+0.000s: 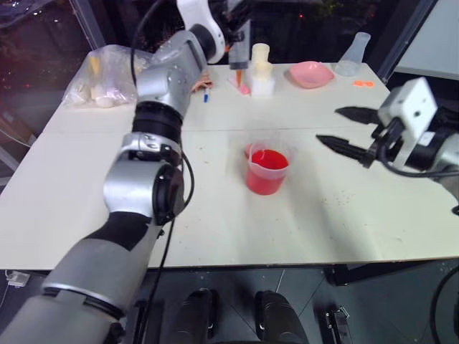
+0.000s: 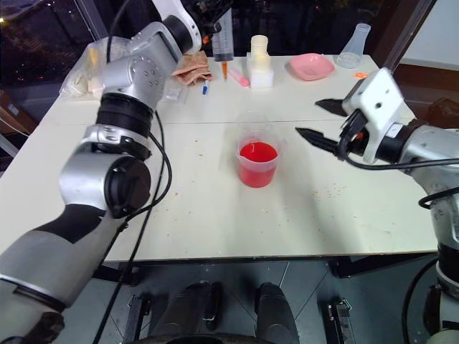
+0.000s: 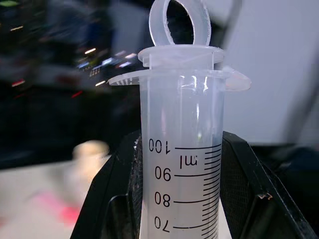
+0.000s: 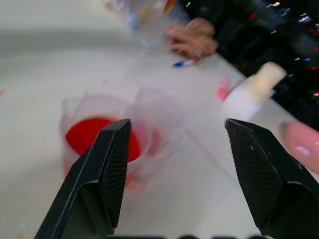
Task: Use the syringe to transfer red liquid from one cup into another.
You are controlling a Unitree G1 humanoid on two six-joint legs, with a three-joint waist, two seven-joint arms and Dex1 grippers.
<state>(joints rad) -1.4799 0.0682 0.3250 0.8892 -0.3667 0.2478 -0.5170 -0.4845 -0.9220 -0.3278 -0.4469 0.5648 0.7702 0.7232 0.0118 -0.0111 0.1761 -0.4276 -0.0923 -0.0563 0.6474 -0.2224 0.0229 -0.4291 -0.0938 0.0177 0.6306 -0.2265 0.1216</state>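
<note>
My left gripper (image 2: 215,16) is raised high over the table's far side, shut on the clear syringe (image 2: 224,39). The syringe hangs upright with its orange tip (image 2: 224,69) pointing down. In the left wrist view the black fingers (image 3: 117,194) clamp the syringe barrel (image 3: 182,169) at its printed scale, ring handle on top. A clear cup (image 1: 267,170) of red liquid (image 1: 270,159) stands mid-table. A second, empty cup (image 4: 155,113) touches it on the far side. My right gripper (image 1: 328,125) hovers open to the right of the cups, pointing at them.
At the table's back stand a white bottle (image 1: 261,72), a pink bowl (image 1: 311,74) and a clear cone-shaped flask (image 1: 353,54). A blue-tipped pen (image 1: 206,94), a crumpled cloth (image 2: 192,68) and a plastic bag (image 1: 104,79) lie at the back left.
</note>
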